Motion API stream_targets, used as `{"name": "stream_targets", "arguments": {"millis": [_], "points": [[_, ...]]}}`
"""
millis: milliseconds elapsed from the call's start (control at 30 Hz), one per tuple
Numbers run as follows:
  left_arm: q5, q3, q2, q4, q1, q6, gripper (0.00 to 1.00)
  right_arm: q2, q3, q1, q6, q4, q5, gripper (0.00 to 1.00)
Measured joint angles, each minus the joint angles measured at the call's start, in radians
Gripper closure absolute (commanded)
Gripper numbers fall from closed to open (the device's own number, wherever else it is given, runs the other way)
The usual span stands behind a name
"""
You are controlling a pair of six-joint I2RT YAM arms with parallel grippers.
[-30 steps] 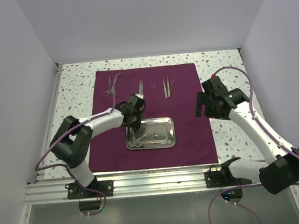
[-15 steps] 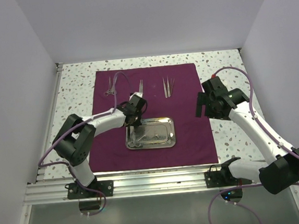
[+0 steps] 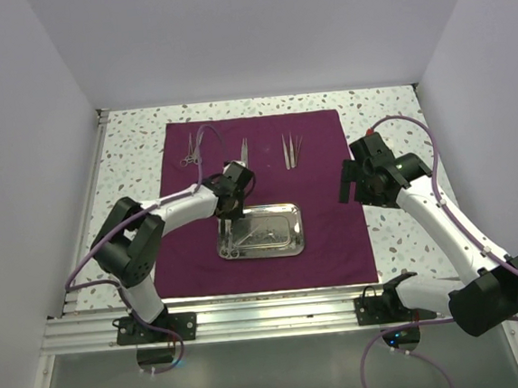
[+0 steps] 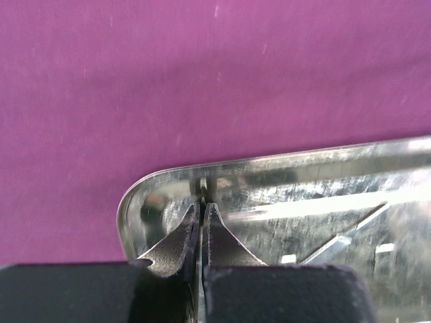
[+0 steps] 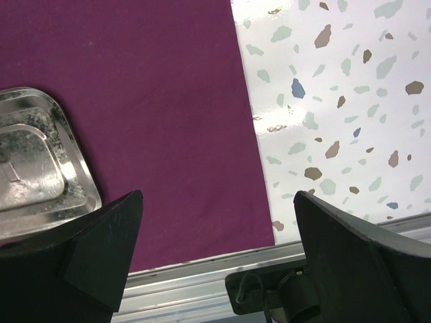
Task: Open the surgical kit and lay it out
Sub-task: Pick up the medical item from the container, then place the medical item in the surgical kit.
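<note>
The dark purple cloth lies spread flat on the speckled table. A shiny steel tray sits on its near half, with thin silver instruments still inside. My left gripper reaches down into the tray's far left corner. In the left wrist view the left gripper is shut, with a thin silver strip of an instrument pinched between its pads just inside the tray rim. My right gripper hovers open over the cloth's right edge; the right wrist view shows nothing between the fingers of this gripper.
Laid out along the cloth's far side are ring-handled forceps, a long instrument and tweezers. In the right wrist view the tray corner, the cloth and the aluminium front rail show.
My left gripper has closed inside the tray's left end, and the tray has stayed in place. The right arm has stayed still.
</note>
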Motion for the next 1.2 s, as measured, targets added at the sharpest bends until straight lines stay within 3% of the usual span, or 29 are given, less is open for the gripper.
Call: {"name": "stream_targets", "arguments": {"millis": [233,500,800,1133,1200], "points": [[0.002,0.211,0.0,-0.257,0.002,0.022,1.0,0.0,0.0,0.0,0.0,0.001,0.012,0.01],[-0.029,0.445,0.023,-0.302,0.107,0.122,1.0,0.021,0.006,0.0,0.004,0.002,0.018,0.02],[-0.047,0.709,0.289,-0.256,0.33,0.248,1.0,0.06,0.021,0.0,0.013,0.001,0.022,0.02],[-0.054,1.065,0.59,-0.164,0.414,0.257,1.0,0.145,0.089,0.0,0.042,-0.01,0.05,0.02],[-0.05,1.147,0.655,-0.149,0.427,0.258,0.81,0.161,0.107,0.0,0.042,-0.012,0.055,0.02]]}}
